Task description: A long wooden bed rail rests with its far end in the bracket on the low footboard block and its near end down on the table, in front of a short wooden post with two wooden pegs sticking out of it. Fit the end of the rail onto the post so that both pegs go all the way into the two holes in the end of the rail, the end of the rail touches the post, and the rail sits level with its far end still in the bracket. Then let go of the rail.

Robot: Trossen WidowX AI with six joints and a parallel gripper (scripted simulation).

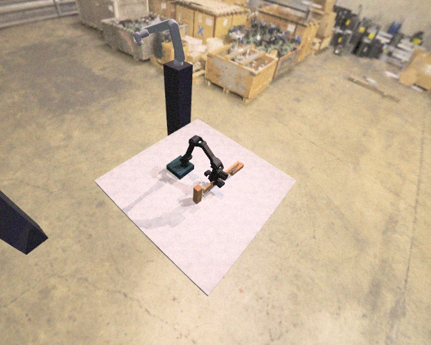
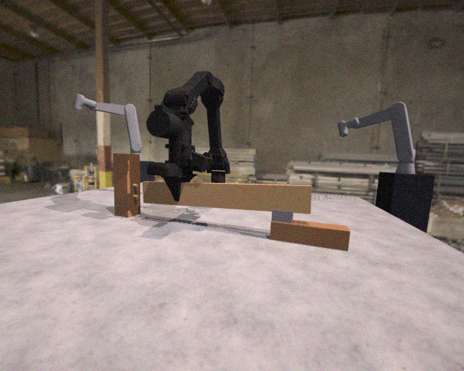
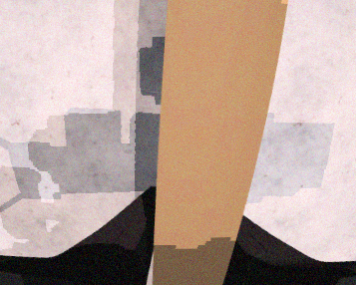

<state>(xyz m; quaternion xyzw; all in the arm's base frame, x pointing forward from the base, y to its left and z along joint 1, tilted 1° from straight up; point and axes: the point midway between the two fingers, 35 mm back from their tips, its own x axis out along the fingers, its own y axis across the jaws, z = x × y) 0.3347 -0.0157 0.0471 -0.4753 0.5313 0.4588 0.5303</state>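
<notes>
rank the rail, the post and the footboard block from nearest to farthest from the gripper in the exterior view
1. Rail: clamped in the gripper, near its post end.
2. Post: just left of the gripper, pegs facing the rail.
3. Footboard block: far right, under the rail's other end.

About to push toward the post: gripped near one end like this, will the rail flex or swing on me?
The rail looks like a thick, straight wooden beam, so probably stiff. The gripper is shut on it near the post end, so its long far span may pivot about the bracket.

Rail point(image 2: 239, 196) clamped near its post-side end, lifted off the table point(image 2: 183, 299), short of the pegs point(image 2: 135, 192).
</notes>
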